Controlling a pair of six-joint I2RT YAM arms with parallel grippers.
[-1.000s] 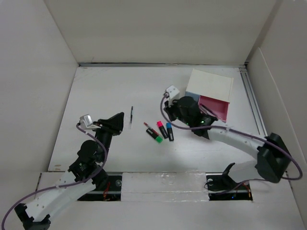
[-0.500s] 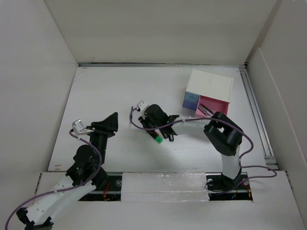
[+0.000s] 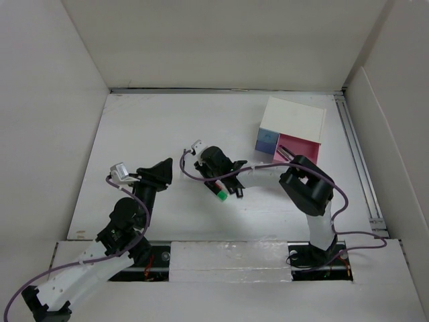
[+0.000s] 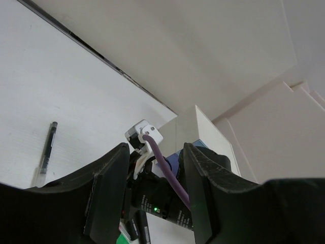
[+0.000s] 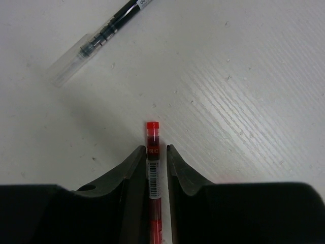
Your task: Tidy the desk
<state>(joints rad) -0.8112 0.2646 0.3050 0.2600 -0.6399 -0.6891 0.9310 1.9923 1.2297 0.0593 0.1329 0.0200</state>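
1. The table [image 3: 134,127] is the large matte white surface filling the middle of the top view. White panels [image 3: 221,40] stand along its left, far and right sides, and both arm bases sit at its near edge.
2. The left fingers [image 4: 104,198] stand apart with nothing between them. They are off the table at its left-centre [image 3: 161,171] and point towards the far right.
3. The right arm [image 3: 268,176] reaches leftwards across the middle of the table, with its wrist low over a cluster of markers.
4. The right fingers [image 5: 129,183] are narrowly parted, one on each side of a red pen [image 5: 153,152] that lies flat on the table [image 5: 244,76]. A dark slit shows between the pen and the right-hand finger, so there is no clamp. The pen's red tip pokes out past the fingertips.
5. A black pen with a clear cap [image 5: 99,38] lies beyond the red pen, well apart from it and at an angle. The left wrist view shows it too [image 4: 45,152].
6. A green-capped marker [image 3: 221,195] lies just near of the right wrist, with dark markers [image 3: 234,190] beside it. Their cap colours cannot be read.
7. A small white box [image 3: 295,121] sits at the far right of the table. Its pink drawer [image 3: 298,149] is pulled open and holds a dark slim item, and its blue drawer [image 3: 267,141] is pushed in.
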